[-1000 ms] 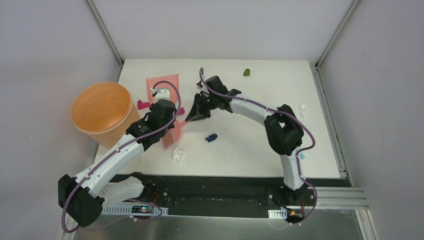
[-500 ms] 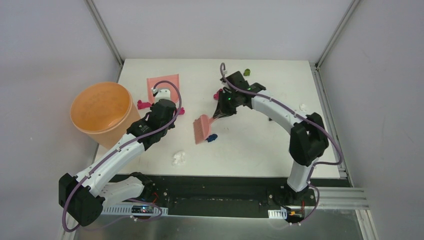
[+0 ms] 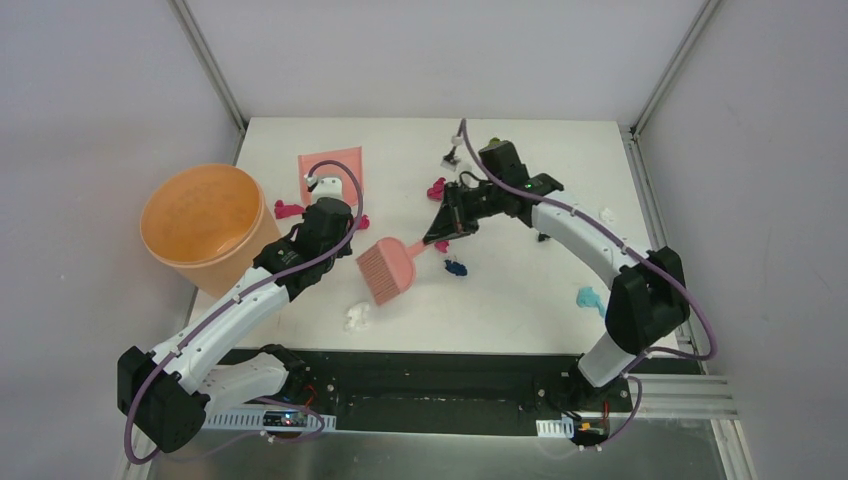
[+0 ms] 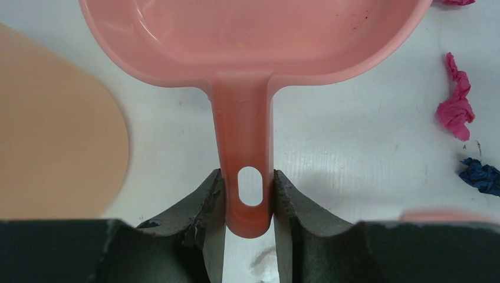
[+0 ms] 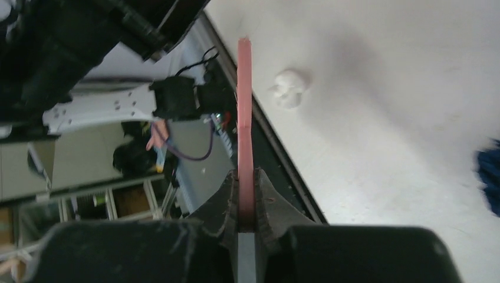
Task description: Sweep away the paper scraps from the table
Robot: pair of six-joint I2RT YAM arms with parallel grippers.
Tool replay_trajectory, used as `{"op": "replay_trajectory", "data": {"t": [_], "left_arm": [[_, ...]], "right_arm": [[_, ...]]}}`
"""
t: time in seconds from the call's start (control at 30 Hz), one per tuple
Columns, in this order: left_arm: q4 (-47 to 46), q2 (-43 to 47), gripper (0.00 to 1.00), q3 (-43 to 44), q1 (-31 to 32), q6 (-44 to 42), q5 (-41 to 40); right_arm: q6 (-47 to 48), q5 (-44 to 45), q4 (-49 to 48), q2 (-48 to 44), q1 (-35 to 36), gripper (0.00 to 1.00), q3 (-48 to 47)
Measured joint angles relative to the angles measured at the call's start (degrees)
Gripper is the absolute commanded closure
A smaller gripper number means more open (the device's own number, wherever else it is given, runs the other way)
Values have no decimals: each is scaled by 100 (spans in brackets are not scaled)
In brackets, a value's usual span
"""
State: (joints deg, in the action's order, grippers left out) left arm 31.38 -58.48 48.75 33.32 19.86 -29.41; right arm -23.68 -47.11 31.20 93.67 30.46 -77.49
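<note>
My left gripper (image 3: 328, 205) (image 4: 247, 200) is shut on the handle of the pink dustpan (image 3: 330, 168) (image 4: 247, 35), which is held up over the back left of the table (image 3: 520, 320). The pink brush (image 3: 385, 270) (image 5: 244, 118) hangs in my shut right gripper (image 3: 440, 228) (image 5: 246, 203), bristles low over the table's middle. Paper scraps lie scattered: magenta (image 3: 436, 188) (image 4: 455, 109), another magenta (image 3: 287, 209), dark blue (image 3: 455, 268) (image 4: 480, 175), white (image 3: 356, 316) (image 5: 289, 88), teal (image 3: 588, 297), and white (image 3: 605, 213) at the right.
A big orange bucket (image 3: 205, 225) (image 4: 53, 135) stands off the table's left edge, next to the left arm. Metal frame posts rise at the back corners. The black front edge (image 3: 450, 360) runs along the near side.
My right arm swung right and up with the brush, carrying it from beside the dustpan to the table's middle. The dark blue scrap shifted right. The teal scrap came into view. Left arm unmoved.
</note>
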Motion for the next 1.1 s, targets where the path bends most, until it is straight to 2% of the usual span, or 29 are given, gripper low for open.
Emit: {"op": "replay_trajectory", "data": {"t": [0.13,0.27,0.53,0.67,0.87,1.1], "left_arm": [[-57,0,100,0,0,0,13],[-83,0,100,0,0,-2,39],[-98,-2,100,0,0,-35,98],[-98,-2,100,0,0,-39,122],[-98,-2,100,0,0,-63,136],[-98,-2,100,0,0,-103,214]], "right_arm": [[-4,-525,-184,22,638,100,11],[-9,-741,-184,332,901,100,-131],[46,-549,35,1449,1543,100,-651],[66,-120,267,1722,1773,100,-748],[269,1108,507,1563,1628,100,-651],[866,2627,518,129,1327,100,105]]}}
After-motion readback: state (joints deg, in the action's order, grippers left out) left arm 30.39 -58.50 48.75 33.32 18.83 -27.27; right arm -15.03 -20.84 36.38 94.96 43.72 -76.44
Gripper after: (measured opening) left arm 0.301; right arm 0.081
